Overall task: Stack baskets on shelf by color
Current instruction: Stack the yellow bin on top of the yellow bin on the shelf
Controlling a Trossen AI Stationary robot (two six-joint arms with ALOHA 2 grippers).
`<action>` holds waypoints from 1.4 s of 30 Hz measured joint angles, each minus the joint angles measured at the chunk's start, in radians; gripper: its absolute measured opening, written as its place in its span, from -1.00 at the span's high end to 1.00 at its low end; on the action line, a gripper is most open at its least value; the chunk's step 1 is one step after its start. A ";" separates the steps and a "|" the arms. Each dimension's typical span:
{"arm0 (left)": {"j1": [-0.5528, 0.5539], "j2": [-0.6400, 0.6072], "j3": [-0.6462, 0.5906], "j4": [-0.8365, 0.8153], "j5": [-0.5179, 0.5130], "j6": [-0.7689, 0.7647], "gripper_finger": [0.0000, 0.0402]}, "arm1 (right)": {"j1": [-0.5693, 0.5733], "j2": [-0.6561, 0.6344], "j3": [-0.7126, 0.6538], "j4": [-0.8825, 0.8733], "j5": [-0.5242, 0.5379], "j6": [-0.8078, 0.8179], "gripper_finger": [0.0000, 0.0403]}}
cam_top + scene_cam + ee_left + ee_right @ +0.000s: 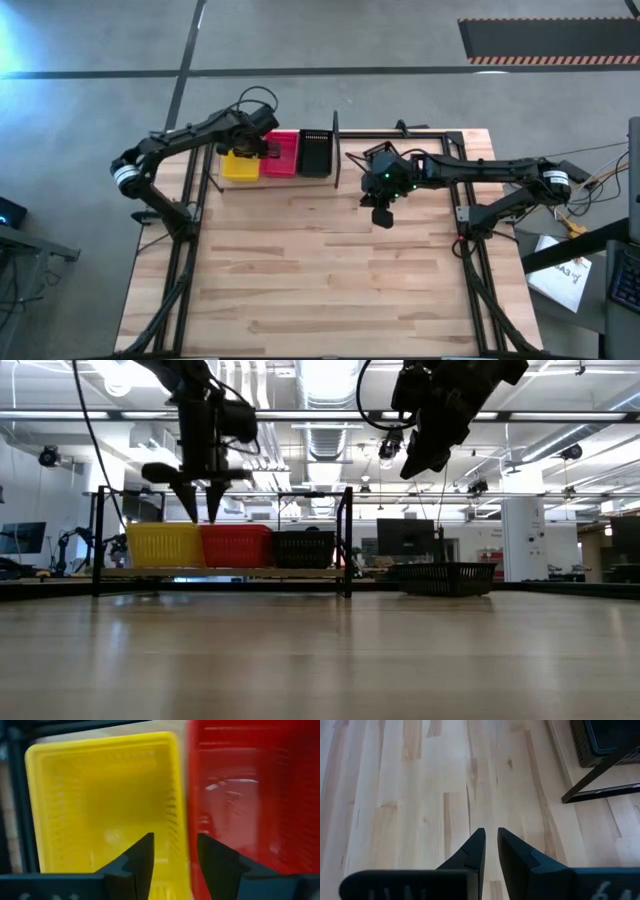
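Observation:
On the shelf [347, 540] at the table's far left, three baskets stand abreast on the board: yellow [165, 545], red [237, 545] and black [305, 548]. My left gripper [201, 518] points down over the seam between the yellow basket [100, 805] and the red one [250, 800]. It is open, its tips just above their rims, one finger over the yellow basket and the other over the red. My right gripper [490, 837] hangs high over the middle of the table [330, 270]. Only a narrow gap shows between its fingers, and nothing is in it.
A further black basket [445, 577] sits on the tabletop to the right of the shelf, near the far edge. Bare wood stretches from the shelf to the near edge. The arms' black support frames run along the table's left and right sides.

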 joint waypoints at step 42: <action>0.113 -0.111 -0.261 0.030 -0.003 -0.022 0.45 | 0.000 0.000 0.000 0.068 0.069 0.055 0.79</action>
